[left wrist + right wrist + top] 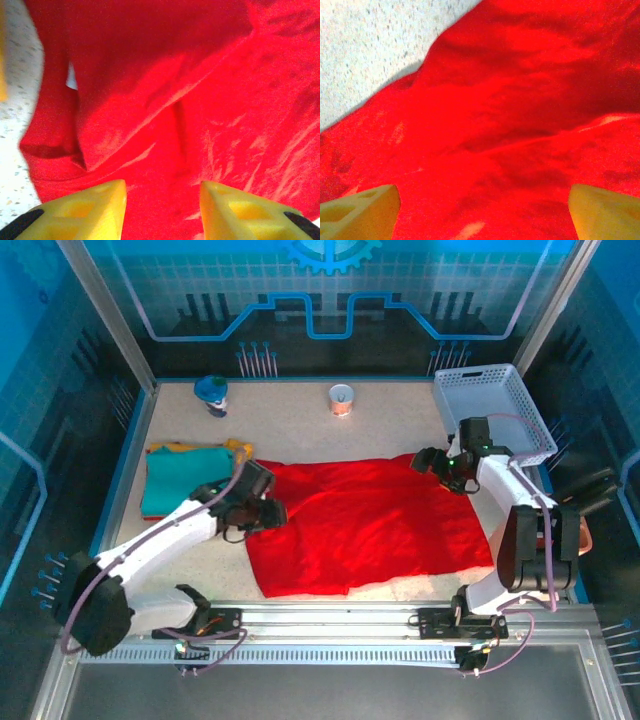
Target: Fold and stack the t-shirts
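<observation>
Subject: the red t-shirt [370,525]. It lies flat in the middle of the tabletop [290,420] as a broad, roughly rectangular panel with an uneven near edge. The left wrist view shows one layer of red cloth lapped over another near the shirt's left edge, with shallow creases running across it.

Finished items: the teal t-shirt [185,480] lies folded at the left of the tabletop on top of the yellow-orange t-shirt [240,447], whose edge shows behind and beside it. This stack lies just beside the red shirt's far left corner.

Left gripper [268,512]: low over the red shirt's left edge. Jaws apart, cloth beneath them, nothing between them.

Right gripper [432,462]: at the shirt's far right corner. Jaws wide apart, nothing held.

Surroundings: a white basket [475,371] at the far right, and a small cup [341,398] and a blue object [211,393] along the back, the latter two well apart from the work.

Assessment: the red shirt appears to be mid-fold. It is much larger than the stack, so at least one further fold is judged necessary. The next move calls for both jaws to close on one edge or on matching corners and carry the cloth across evenly, without dragging the lower layer. The reduced shirt then goes onto the teal one.
</observation>
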Robot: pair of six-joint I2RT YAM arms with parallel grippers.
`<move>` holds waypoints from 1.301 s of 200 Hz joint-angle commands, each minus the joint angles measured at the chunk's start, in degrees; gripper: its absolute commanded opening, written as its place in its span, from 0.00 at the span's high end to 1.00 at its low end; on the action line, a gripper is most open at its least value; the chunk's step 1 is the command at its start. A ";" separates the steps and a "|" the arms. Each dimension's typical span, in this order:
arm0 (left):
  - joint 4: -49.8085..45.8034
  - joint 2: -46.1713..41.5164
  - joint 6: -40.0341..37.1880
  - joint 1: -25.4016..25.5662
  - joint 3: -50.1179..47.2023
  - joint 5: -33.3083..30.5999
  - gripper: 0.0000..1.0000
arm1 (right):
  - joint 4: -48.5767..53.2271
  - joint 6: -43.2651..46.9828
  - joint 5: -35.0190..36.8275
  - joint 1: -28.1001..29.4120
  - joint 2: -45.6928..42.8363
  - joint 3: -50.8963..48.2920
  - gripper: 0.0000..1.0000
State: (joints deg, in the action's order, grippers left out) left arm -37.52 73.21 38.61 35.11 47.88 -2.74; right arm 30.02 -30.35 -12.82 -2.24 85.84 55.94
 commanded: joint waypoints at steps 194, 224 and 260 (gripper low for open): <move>-13.58 28.38 -11.05 6.02 18.04 -26.83 0.60 | -2.82 -0.75 -5.72 1.03 0.28 -3.74 0.15; -13.22 27.75 -11.08 5.94 17.11 -26.71 0.66 | -2.86 -0.60 -5.99 1.06 0.47 -3.65 0.15; -11.86 27.33 -12.03 5.85 16.46 -26.06 0.81 | -3.02 -0.75 -6.46 1.02 0.72 -3.47 0.16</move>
State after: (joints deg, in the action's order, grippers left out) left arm -49.21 100.53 27.88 41.41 64.69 -28.12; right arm 27.38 -31.05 -17.65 -1.80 85.65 52.69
